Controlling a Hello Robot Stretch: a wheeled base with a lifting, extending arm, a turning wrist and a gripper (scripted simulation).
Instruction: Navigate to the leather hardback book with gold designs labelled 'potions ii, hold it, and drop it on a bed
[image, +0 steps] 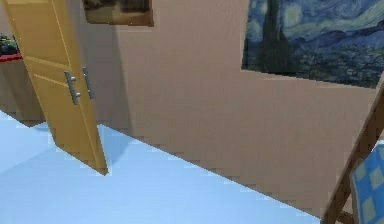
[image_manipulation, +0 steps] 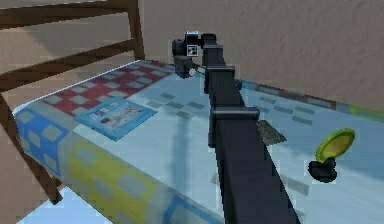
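At the forward view's left a panelled orange wooden door with metal handles stands ajar, and a matte brown wall runs right to a swirly blue painting. In the arm side view the bed, dark wooden rails around a patchwork quilt, bears a thin flat blue rectangle that I cannot confirm as the book. Right of it the square dark arm reaches to the gripper, quilt behind its fingers, so whether it holds anything cannot be told, and a yellow-green disc on a black foot sits farthest right
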